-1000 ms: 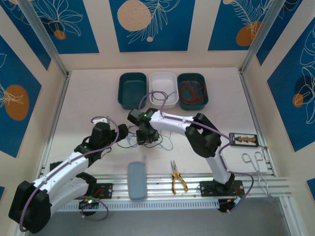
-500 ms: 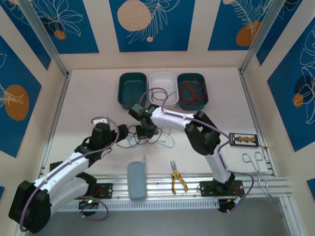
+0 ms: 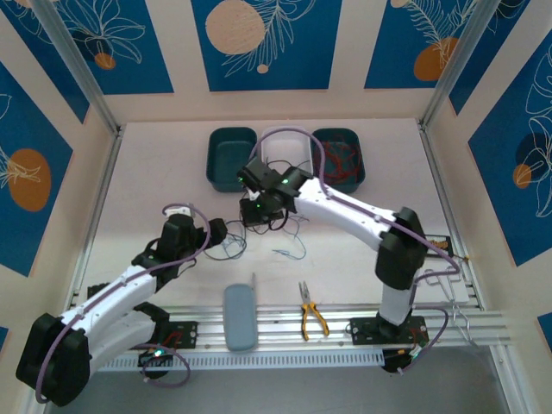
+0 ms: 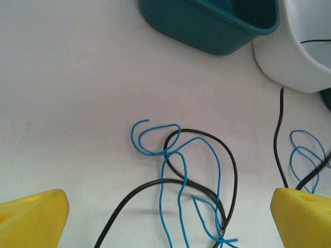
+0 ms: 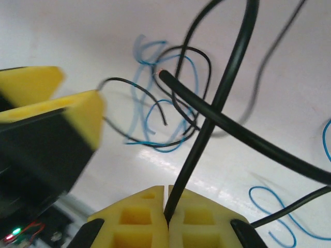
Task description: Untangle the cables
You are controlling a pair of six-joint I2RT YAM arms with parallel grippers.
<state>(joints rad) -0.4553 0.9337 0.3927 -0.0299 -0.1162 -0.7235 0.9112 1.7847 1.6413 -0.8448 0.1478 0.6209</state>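
Right claw (image 5: pixel 166 199): yellow fingers pressed together, pinching one black cable (image 5: pixel 220 88) at the tips. The cable rises steeply out of the pinch and crosses a second black strand lying across it. From above, this claw (image 3: pixel 256 213) sits over the middle of the counter (image 3: pixel 155 172), just in front of the trays, with loose strands trailing below it.

Left claw (image 4: pixel 165 222): fingers (image 4: pixel 33 219) spread wide and gripping nothing. Between them, flat on the counter, lies the knot of cables (image 4: pixel 166 154), light blue loops threaded through black loops. One black strand runs down close by the right-hand finger; whether it touches cannot be told. From above, this claw (image 3: pixel 222 231) is just left of the right claw and near it.

Cables overall: the main tangle (image 3: pixel 276 233) is on the counter between and just in front of the two claws, with a blue tail straying to the right. Red cables (image 3: pixel 338 164) lie heaped in the far right teal tray (image 3: pixel 354 142). A white tray (image 4: pixel 305 57) and a left teal tray (image 4: pixel 217 26) stand beyond the knot.
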